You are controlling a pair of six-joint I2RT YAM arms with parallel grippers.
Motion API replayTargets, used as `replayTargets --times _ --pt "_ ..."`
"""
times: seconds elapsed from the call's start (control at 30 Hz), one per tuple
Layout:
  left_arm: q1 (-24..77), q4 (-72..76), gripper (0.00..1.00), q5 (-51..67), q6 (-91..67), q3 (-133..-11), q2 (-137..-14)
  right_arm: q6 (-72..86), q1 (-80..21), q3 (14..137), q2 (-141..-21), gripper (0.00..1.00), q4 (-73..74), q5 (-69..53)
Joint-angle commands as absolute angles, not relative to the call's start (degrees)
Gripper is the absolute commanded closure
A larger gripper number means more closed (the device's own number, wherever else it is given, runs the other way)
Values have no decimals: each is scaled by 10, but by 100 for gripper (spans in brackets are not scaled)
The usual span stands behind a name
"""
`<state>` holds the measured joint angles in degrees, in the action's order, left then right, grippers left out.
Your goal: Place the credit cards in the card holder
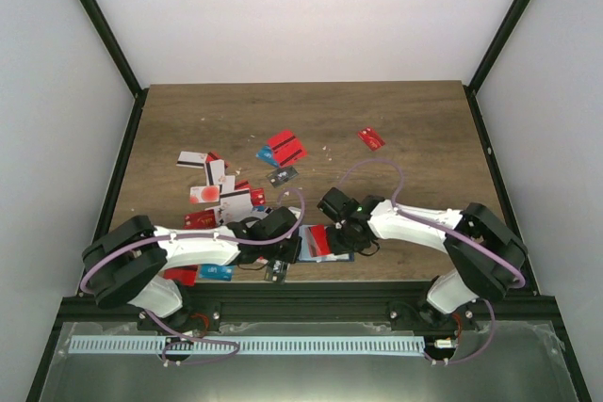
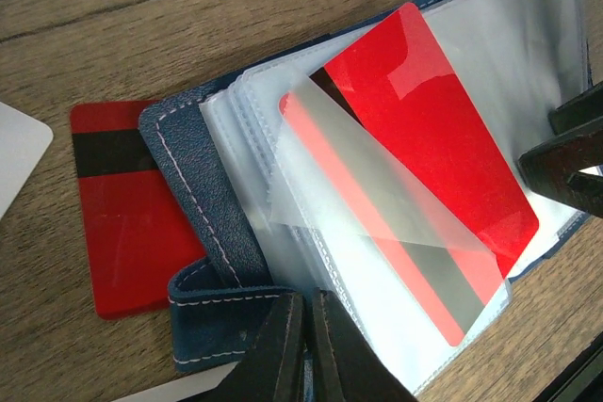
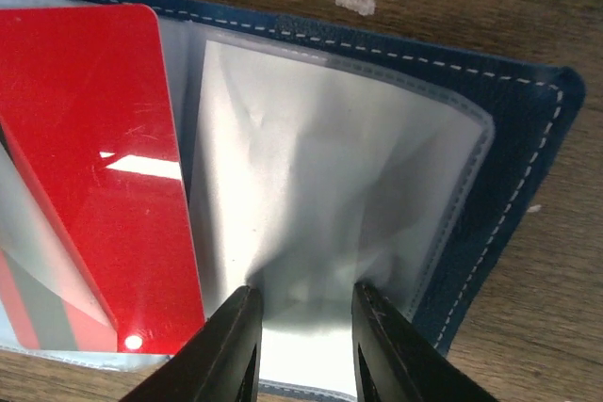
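The card holder (image 1: 332, 253) lies open near the table's front edge, navy cover (image 2: 184, 167) down and clear sleeves up. A red credit card (image 2: 424, 129) lies slanted on its sleeves, one end under a loose clear flap. Another red card with a black stripe (image 2: 122, 214) lies partly beneath the cover. My left gripper (image 2: 309, 300) is shut, tips where the navy tab meets the sleeves. My right gripper (image 3: 301, 294) stands open, its tips on the right-hand clear sleeve (image 3: 330, 167), which puckers between them. Navy edge (image 3: 509, 167) frames that sleeve.
Several more cards lie scattered behind the arms (image 1: 215, 187), with red ones further back (image 1: 285, 148) and at the right (image 1: 371, 138). A light-blue card (image 1: 215, 272) lies under my left arm. White card corners (image 2: 19, 152) show beside the holder.
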<state>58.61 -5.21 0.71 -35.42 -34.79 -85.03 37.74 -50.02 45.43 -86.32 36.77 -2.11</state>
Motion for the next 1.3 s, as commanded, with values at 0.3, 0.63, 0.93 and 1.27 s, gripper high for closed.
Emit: replayTargets --times 0.3,0.63,0.93,1.27 --pt "585 -55 94 8 -353 -331 -873 362 -518 478 -886 72 319 -73" --pt "585 -57 95 7 -354 -328 -871 356 -526 480 -894 72 307 -97" --pt "583 -128 89 -42 -360 -351 -820 358 -526 493 -867 71 373 -19" --pt "582 -146 74 -29 -379 -368 -765 365 -525 494 -807 71 343 -44"
